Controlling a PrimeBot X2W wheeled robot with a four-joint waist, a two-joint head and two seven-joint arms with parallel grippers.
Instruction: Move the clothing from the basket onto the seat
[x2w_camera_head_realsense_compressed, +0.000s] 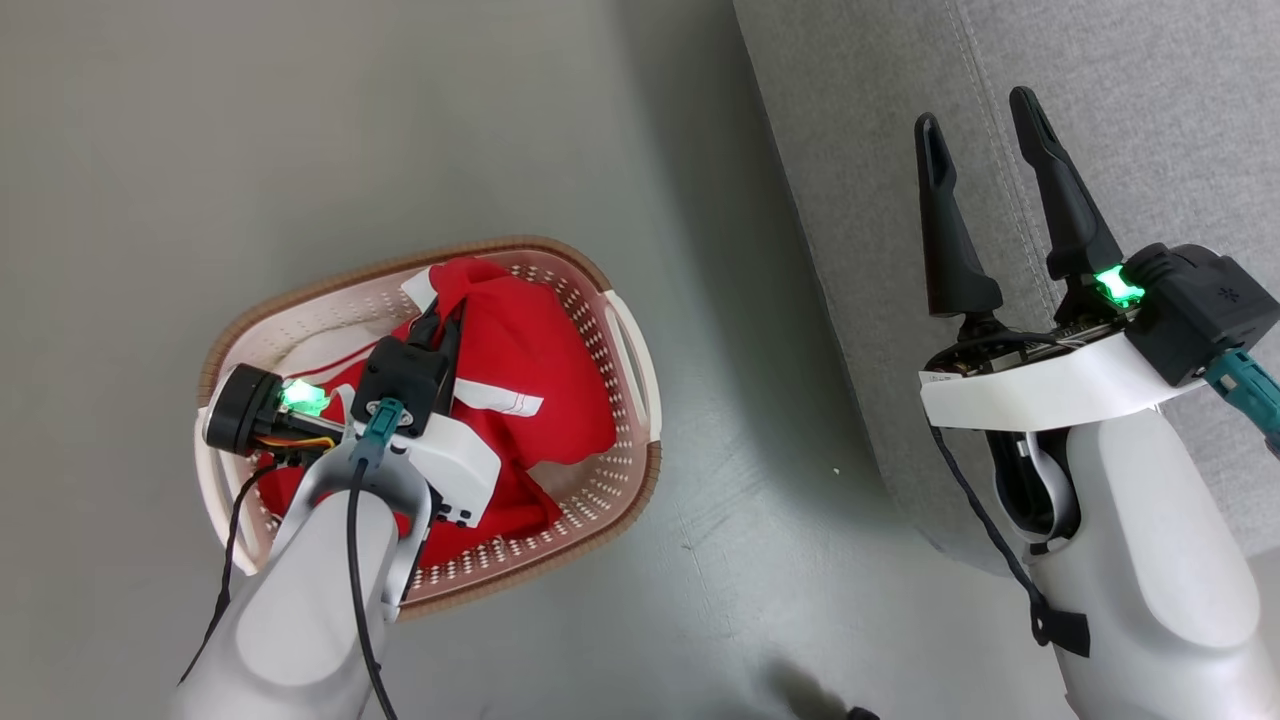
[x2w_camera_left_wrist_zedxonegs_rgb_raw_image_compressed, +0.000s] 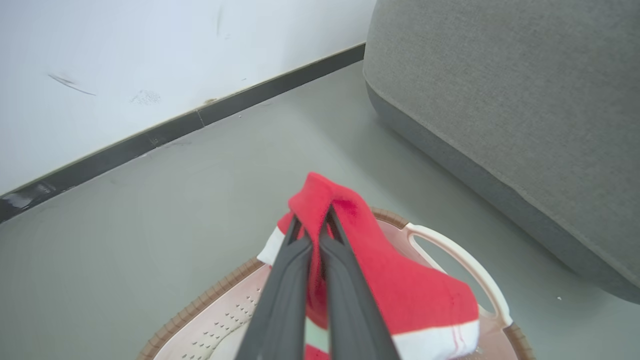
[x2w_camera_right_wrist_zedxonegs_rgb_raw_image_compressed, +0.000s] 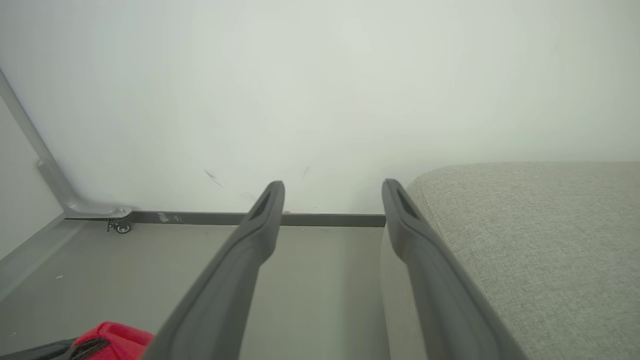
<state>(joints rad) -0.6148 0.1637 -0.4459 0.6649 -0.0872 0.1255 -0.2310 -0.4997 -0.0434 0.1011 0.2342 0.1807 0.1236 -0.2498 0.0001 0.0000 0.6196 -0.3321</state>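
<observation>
The red clothing (x2w_camera_head_realsense_compressed: 545, 365) with white trim lies heaped in the cream basket (x2w_camera_head_realsense_compressed: 625, 505) on the floor. My left gripper (x2w_camera_head_realsense_compressed: 447, 318) points mostly forward above the basket and is shut on a fold of that clothing (x2w_camera_left_wrist_zedxonegs_rgb_raw_image_compressed: 400, 285), whose pinched peak rises a little above the basket's rim (x2w_camera_left_wrist_zedxonegs_rgb_raw_image_compressed: 462, 257); the closed fingers (x2w_camera_left_wrist_zedxonegs_rgb_raw_image_compressed: 295, 280) meet at my left gripper's tip (x2w_camera_left_wrist_zedxonegs_rgb_raw_image_compressed: 312, 222). Off to the right, my right gripper (x2w_camera_head_realsense_compressed: 976, 110) hovers open and empty over the edge of the grey seat (x2w_camera_head_realsense_compressed: 1150, 120). The right wrist view shows that gripper (x2w_camera_right_wrist_zedxonegs_rgb_raw_image_compressed: 334, 187) beside the seat (x2w_camera_right_wrist_zedxonegs_rgb_raw_image_compressed: 540, 240), with the clothing (x2w_camera_right_wrist_zedxonegs_rgb_raw_image_compressed: 120, 332) at the bottom left.
The grey floor (x2w_camera_head_realsense_compressed: 750, 480) separates the basket from the seat (x2w_camera_left_wrist_zedxonegs_rgb_raw_image_compressed: 525, 100). Behind them stands a white wall (x2w_camera_left_wrist_zedxonegs_rgb_raw_image_compressed: 125, 60) with a dark baseboard (x2w_camera_left_wrist_zedxonegs_rgb_raw_image_compressed: 150, 137). A metal frame leg with a small caster (x2w_camera_right_wrist_zedxonegs_rgb_raw_image_compressed: 119, 226) stands at the wall on the left.
</observation>
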